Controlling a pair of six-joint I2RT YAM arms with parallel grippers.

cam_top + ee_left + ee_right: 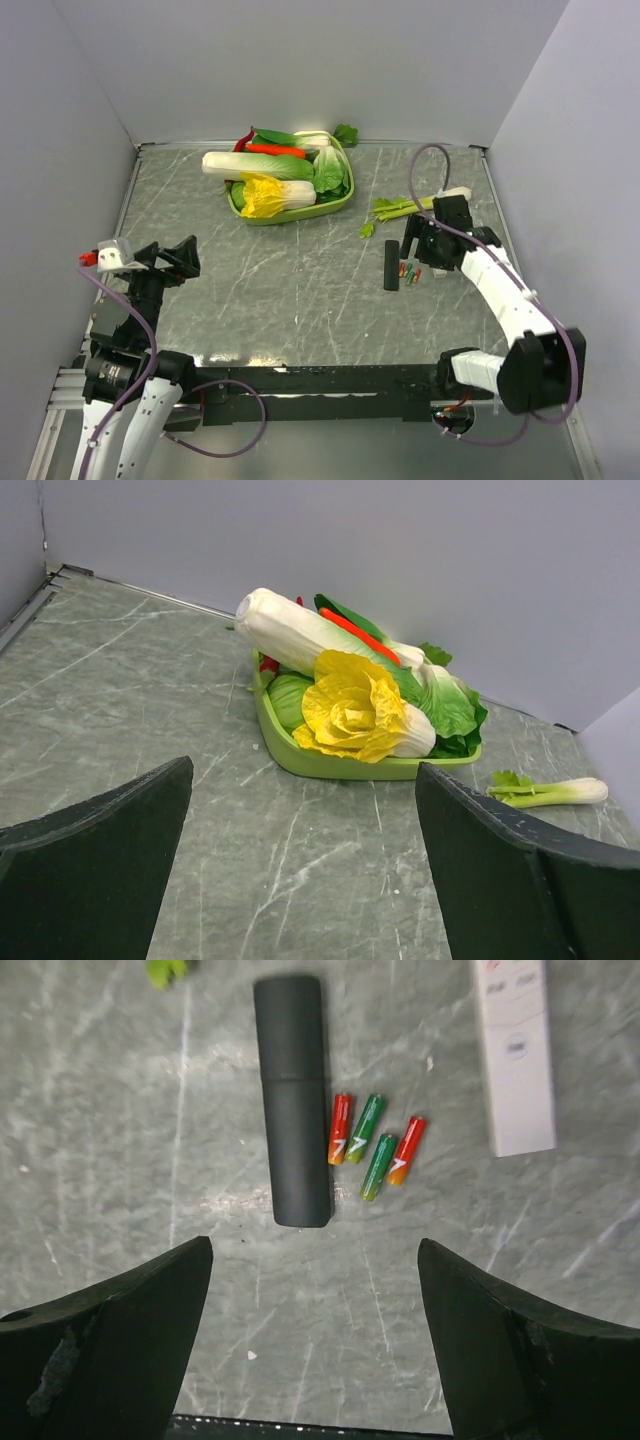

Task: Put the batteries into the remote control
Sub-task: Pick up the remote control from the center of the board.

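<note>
The slim black rectangular remote control (292, 1100) lies flat on the right side of the grey marbled table (120, 1110). Four small red-orange and green cylindrical batteries (367, 1125) lie loose just beside its edge, and a slim white device (515, 1055) lies beyond them. The right gripper (312, 1250) hovers above them, its jaws spread wide and holding nothing. The left gripper (305, 770), well apart on the left, is also wide open and empty, facing a light green plastic tray (340, 768) of vegetables.
</note>
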